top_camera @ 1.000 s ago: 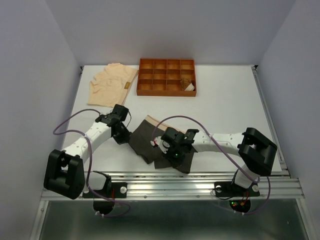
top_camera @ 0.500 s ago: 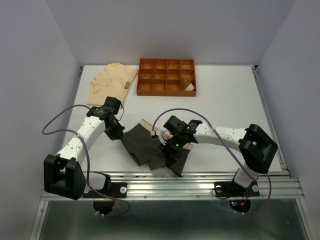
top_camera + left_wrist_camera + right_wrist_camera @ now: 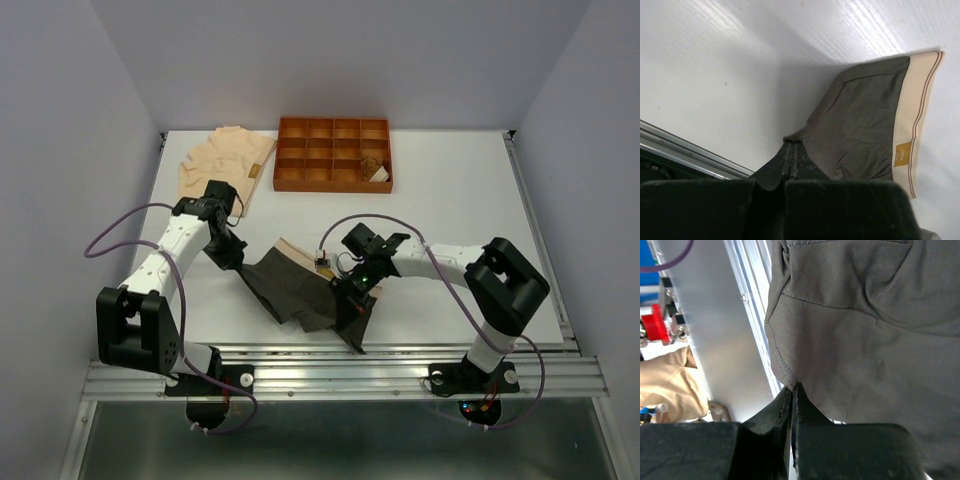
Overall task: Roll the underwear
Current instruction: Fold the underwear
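A dark grey-brown underwear (image 3: pixel 295 290) with a cream waistband (image 3: pixel 292 245) and a small label is spread near the table's front edge. My left gripper (image 3: pixel 238 266) is shut on its left corner; the left wrist view shows the tips (image 3: pixel 791 146) pinching the fabric (image 3: pixel 865 120). My right gripper (image 3: pixel 344 293) is shut on its right hem and holds it raised, with cloth hanging below. The right wrist view shows the tips (image 3: pixel 794 388) pinching the hem (image 3: pixel 785 365). A pale peach underwear (image 3: pixel 222 165) lies at the back left.
An orange-brown tray (image 3: pixel 333 183) with grid compartments stands at the back centre, with a small rolled brown item (image 3: pixel 375 168) in one right-hand compartment. The metal rail (image 3: pixel 400 355) runs along the table's front edge, close under the hanging cloth.
Both grippers have moved left and away from the front edge, carrying the dark underwear with them. The right side of the cloth now hangs from the right gripper.
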Motion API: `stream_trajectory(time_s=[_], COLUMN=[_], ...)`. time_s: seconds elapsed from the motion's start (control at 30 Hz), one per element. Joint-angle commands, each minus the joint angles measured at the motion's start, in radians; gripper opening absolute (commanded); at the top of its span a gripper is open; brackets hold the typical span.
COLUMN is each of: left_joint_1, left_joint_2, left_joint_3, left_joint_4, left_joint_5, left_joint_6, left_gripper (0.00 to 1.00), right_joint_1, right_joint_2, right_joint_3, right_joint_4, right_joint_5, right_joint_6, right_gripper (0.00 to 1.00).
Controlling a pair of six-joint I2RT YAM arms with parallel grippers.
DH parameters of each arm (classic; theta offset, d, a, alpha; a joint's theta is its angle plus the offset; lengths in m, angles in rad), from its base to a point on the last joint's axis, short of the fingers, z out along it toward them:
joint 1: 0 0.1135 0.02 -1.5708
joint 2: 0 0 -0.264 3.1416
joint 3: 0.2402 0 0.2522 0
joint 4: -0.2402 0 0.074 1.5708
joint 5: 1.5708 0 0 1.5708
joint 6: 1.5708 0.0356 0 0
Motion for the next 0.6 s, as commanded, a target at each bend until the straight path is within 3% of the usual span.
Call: stream_trajectory(time_s=[0.0, 0.57], left_joint_1=[0.007, 0.007], left_joint_2=[0.028, 0.203], left_joint_3=[0.077, 0.260], left_joint_4=[-0.032, -0.077], left_joint_5=[-0.007, -0.036], left_joint_6=[0.002, -0.011], left_gripper=[0.00, 0.00], right_joint_1=[-0.020, -0.135], right_joint_2=[0.026, 0.109], right_joint_3=[0.022, 0.106], right_joint_4=[0.041, 0.038], right_joint_5=[-0.079, -0.121], right_joint_6=[0.008, 0.060], right_gripper=[0.01, 0.01])
